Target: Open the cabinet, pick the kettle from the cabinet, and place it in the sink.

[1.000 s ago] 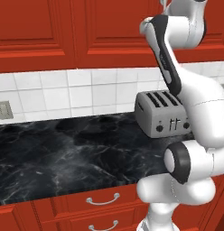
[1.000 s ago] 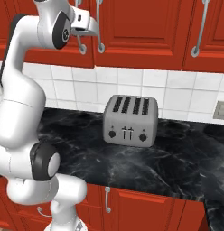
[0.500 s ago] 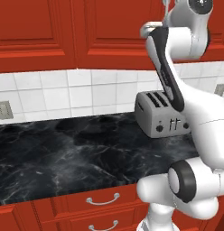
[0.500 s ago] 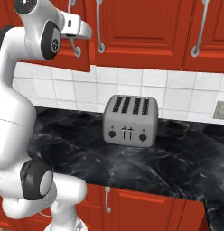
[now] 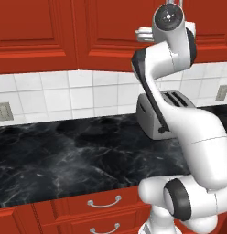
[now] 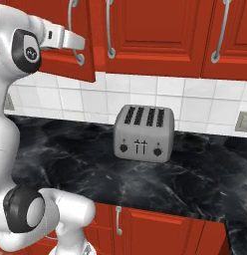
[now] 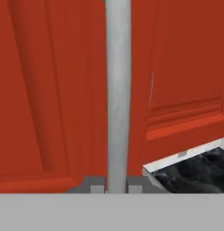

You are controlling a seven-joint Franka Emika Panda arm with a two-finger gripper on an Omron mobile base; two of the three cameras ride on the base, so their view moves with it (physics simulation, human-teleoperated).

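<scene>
The red wall cabinet (image 6: 160,35) runs above the counter. Its left door (image 6: 61,62) stands swung a little way out from the row. My gripper (image 6: 79,50) is shut on that door's long curved silver handle (image 7: 117,90), which runs straight up between my fingertips (image 7: 93,185) in the hand view. Behind the door's edge, the neighbouring red door panel (image 7: 186,81) and a strip of dark counter show. The inside of the cabinet is hidden, and so is the kettle. The sink is out of view.
A boxy silver toaster (image 6: 143,132) stands on the black marble counter (image 6: 70,159) against the white tiled wall. Red drawers with short silver pulls (image 5: 104,201) sit below the counter. More closed red doors (image 5: 33,27) fill the wall to the left.
The arm has drawn back with the handle, and the left door has swung a little farther out from the cabinet front. The elbow has sunk and shifted sideways.
</scene>
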